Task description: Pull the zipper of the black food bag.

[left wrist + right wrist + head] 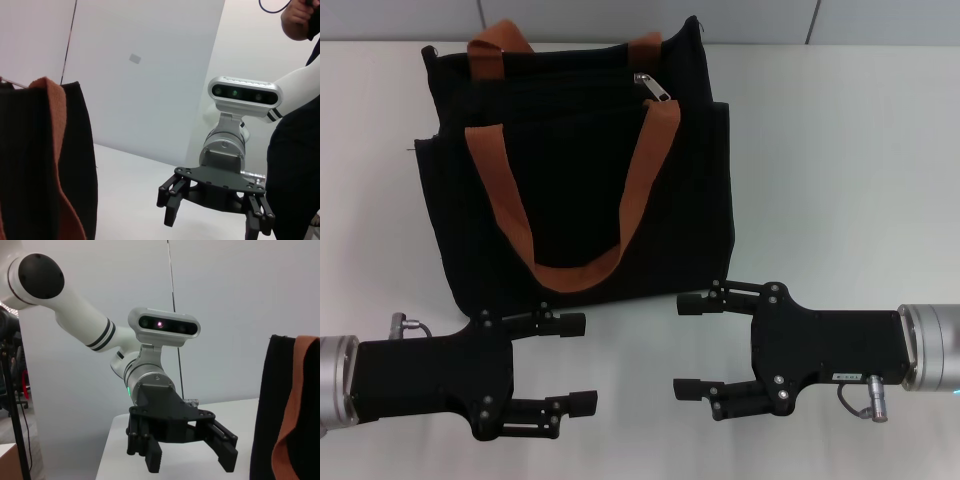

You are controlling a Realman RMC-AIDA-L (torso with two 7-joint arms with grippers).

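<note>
While both arms wait low at the near edge of the white table (840,150), the left gripper (570,362) and the right gripper (692,343) face each other with fingers spread wide, holding nothing. Just behind them the black food bag (570,170) stands upright with its orange handles (630,210). Its silver zipper pull (653,88) sits at the top, toward the right end. This could be before the pull or after it. I can read no words anywhere.
</note>
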